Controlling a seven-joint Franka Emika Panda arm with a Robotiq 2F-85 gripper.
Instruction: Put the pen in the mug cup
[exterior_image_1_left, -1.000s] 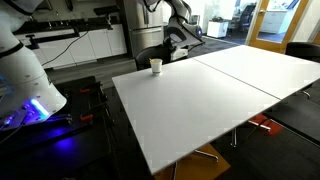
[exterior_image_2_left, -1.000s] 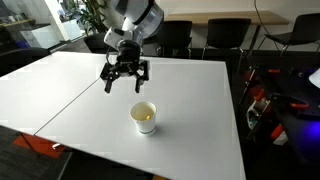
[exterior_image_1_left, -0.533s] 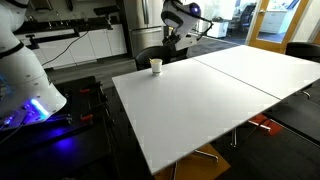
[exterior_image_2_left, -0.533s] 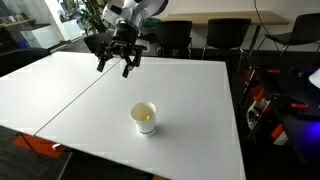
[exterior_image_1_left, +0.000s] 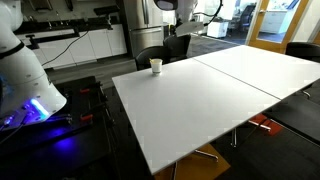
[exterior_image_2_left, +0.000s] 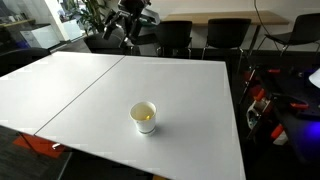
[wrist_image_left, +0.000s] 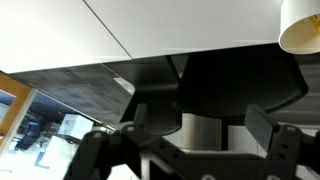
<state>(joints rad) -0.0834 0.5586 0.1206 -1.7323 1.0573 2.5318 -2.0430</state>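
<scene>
The small white mug cup stands near one edge of the white table. A yellowish-brown bit, the pen, shows inside the cup. The cup also shows in an exterior view and at the top right of the wrist view. My gripper is high above the table's far edge, well away from the cup. In the wrist view its fingers are spread apart with nothing between them.
Black chairs stand along the table's far edge and fill the middle of the wrist view. A seam splits the tabletop in two. White equipment with a blue light and cables sit on a black stand beside the table.
My gripper has risen and drawn back from above the table near the cup to beyond the far edge. The cup with the pen in it has not moved.
</scene>
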